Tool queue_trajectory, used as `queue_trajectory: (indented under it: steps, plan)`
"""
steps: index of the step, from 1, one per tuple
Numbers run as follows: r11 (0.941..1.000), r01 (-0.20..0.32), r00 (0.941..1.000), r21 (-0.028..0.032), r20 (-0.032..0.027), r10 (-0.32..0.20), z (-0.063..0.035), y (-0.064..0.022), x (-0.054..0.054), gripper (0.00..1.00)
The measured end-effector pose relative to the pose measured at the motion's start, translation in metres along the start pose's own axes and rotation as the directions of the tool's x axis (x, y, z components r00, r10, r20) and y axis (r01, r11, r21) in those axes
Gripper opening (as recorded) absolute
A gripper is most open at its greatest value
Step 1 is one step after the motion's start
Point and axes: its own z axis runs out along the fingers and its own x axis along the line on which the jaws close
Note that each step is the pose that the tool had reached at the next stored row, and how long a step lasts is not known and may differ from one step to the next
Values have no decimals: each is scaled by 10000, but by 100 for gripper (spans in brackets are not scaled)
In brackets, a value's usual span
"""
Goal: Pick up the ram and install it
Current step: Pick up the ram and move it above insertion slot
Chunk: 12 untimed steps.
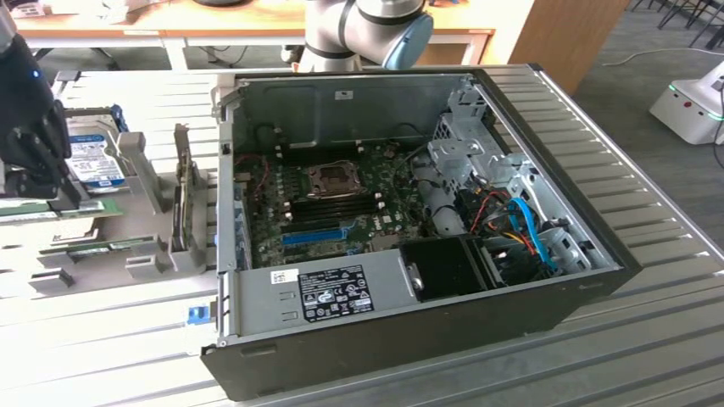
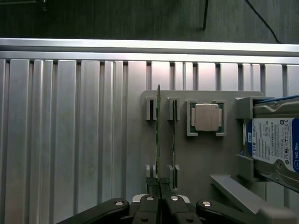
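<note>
Gripper [image 2: 160, 186] clamped tight on the end of the ram [image 2: 158, 135], stick edge-on over the grey holder [image 2: 196, 158], second stick [image 2: 174, 140] just beside, processor [image 2: 206, 116] near.

a ribbed silver metal table [image 1: 662, 280] carries two things directly on its slats. a black desktop computer case [image 1: 385, 339] lies on its side with the panel off, towards the exterior view's right. a grey slotted parts holder [image 1: 145, 174] sits just beside it on the exterior view's left, flat across the grooves and short of the table's edge.
</note>
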Motion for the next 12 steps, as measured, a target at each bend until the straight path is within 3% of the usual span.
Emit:
queue_trajectory:
  steps: [12]
  plan:
    - [10000,0,10000,-1,-1,0,-287,13,-5,12]
